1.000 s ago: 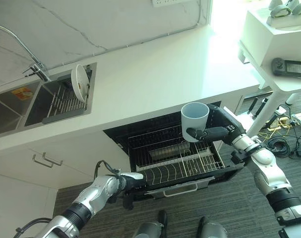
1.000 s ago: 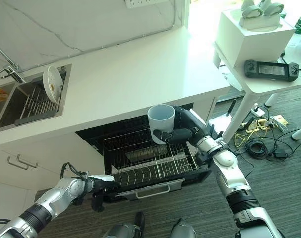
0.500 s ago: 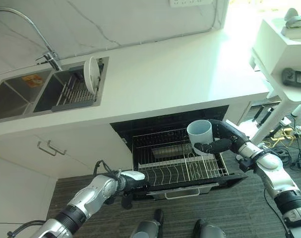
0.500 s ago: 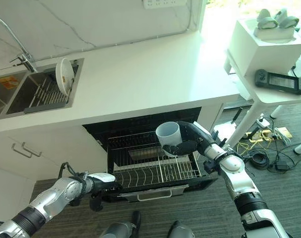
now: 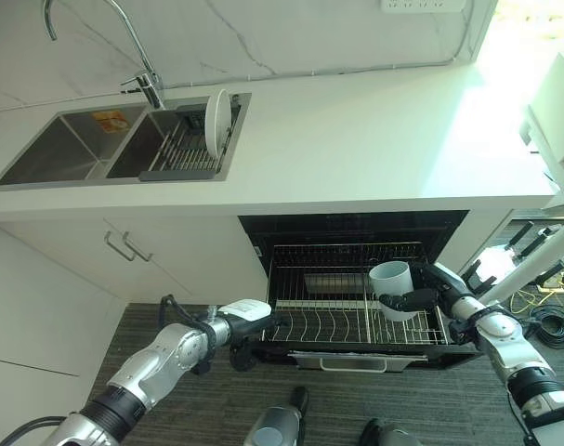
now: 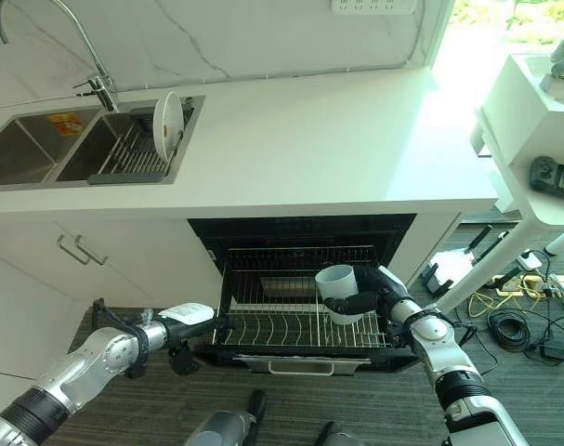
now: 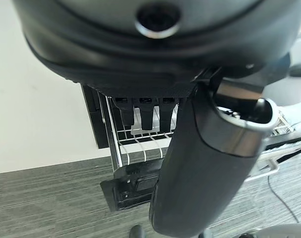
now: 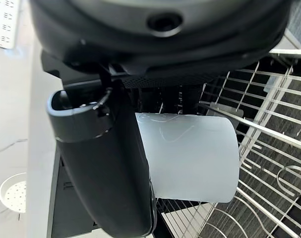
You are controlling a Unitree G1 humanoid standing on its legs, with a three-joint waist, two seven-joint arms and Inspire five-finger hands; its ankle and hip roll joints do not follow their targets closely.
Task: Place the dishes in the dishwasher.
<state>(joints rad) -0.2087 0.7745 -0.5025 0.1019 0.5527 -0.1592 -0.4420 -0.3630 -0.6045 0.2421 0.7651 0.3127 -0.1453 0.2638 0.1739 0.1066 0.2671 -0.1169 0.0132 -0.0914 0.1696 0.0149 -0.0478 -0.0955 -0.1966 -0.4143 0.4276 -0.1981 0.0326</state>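
Item: white cup (image 5: 391,290), upright, gripped in right hand (image 5: 419,299), fingers and thumb wrapped round it, low over dishwasher rack (image 5: 337,321) at 3 o'clock.

Step, as judged: loading cup; next move called for lowering and release.

Left hand (image 5: 247,321) at rack's 9 o'clock corner; its grip could not be told.

Eye views showed plate (image 5: 216,116) in sink rack (image 5: 175,158); right wrist view showed the thumb's clasp.

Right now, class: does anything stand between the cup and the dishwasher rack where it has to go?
Nothing visible does. The right hand holds the cup upright just above the pulled-out rack, and the wires beneath it look bare.
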